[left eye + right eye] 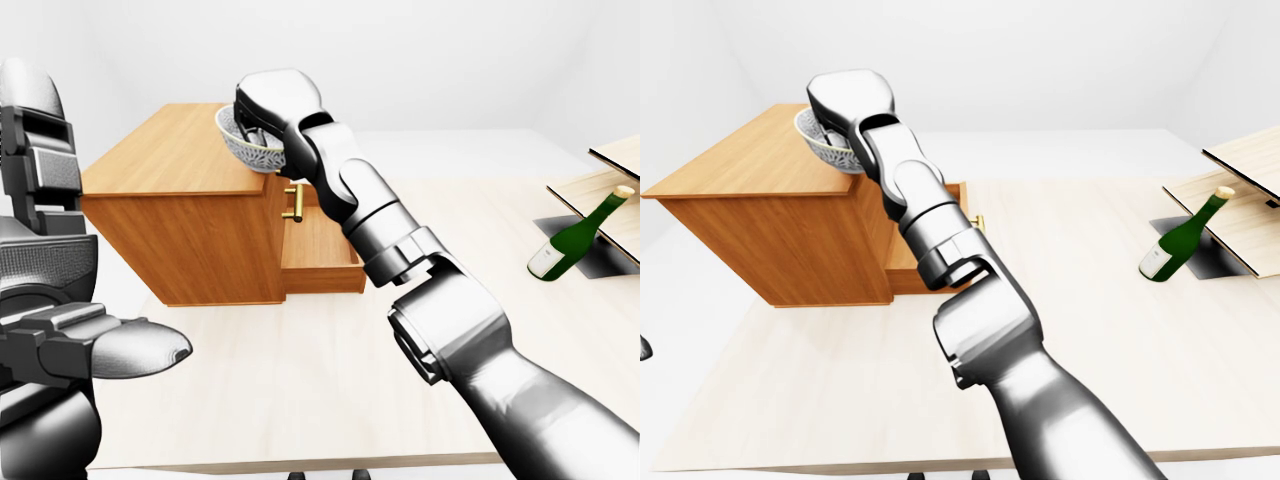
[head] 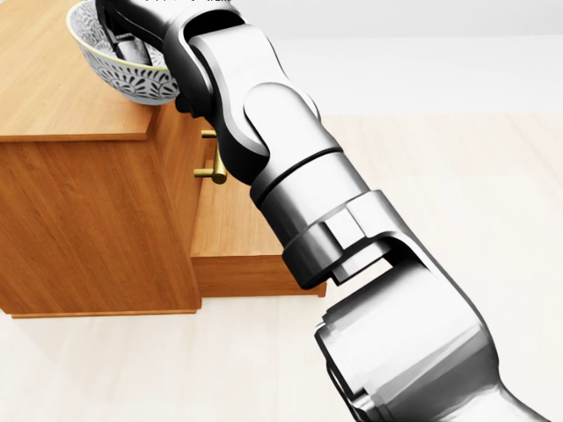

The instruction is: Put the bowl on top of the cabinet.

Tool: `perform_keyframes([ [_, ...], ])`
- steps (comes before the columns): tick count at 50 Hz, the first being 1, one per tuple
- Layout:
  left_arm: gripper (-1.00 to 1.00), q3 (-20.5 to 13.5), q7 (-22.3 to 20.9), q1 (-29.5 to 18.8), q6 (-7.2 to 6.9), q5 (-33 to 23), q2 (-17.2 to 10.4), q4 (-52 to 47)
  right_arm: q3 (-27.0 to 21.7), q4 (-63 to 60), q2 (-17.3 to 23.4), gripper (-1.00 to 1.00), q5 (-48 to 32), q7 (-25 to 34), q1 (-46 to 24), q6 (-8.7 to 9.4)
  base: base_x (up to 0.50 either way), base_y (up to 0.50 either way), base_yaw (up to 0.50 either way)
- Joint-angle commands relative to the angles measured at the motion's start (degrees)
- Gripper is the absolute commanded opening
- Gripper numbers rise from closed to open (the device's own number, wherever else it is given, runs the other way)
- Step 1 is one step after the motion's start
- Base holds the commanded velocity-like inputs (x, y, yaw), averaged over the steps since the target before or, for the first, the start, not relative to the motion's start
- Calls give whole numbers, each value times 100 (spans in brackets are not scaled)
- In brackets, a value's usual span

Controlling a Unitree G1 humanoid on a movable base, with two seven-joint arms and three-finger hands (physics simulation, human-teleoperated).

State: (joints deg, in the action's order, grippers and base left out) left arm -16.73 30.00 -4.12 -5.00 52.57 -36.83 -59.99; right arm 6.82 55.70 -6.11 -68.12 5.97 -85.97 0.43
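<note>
On the cabinet [image 1: 170, 150] top, near its right edge in the left-eye view, we are holding the bowl [image 1: 248, 146]; it is touching there or just above, contact unclear. Task nearly done: moving the bowl further left onto the top, setting it down, release and withdrawal are remaining. Right hand [image 1: 262, 112]: fingers reaching into the bowl and gripping its rim. Left hand [image 1: 125, 352]: idling low at left, holding nothing, fingers apparently apart.
</note>
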Motion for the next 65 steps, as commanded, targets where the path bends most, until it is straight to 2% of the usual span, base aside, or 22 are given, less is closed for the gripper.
perform_keyframes([
  [1,100,-34,0,-5,0,168,-143,-1,-13,282,-55,-100,93,-355,-158,11,0,0,0],
  [22,100,-91,0,1,0,263,-201,-1,-6,315,-143,-100,112,-300,-397,85,0,0,0],
  [34,100,-230,0,-1,0,530,-447,-1,21,263,-286,-100,111,-308,-373,156,0,0,0],
  [55,100,-388,0,-43,0,798,-655,-1,56,530,-484,-100,102,-489,-478,173,0,0,0],
  [65,100,-333,0,-7,0,792,-719,-1,60,565,-500,-100,105,-547,-439,151,0,0,0],
])
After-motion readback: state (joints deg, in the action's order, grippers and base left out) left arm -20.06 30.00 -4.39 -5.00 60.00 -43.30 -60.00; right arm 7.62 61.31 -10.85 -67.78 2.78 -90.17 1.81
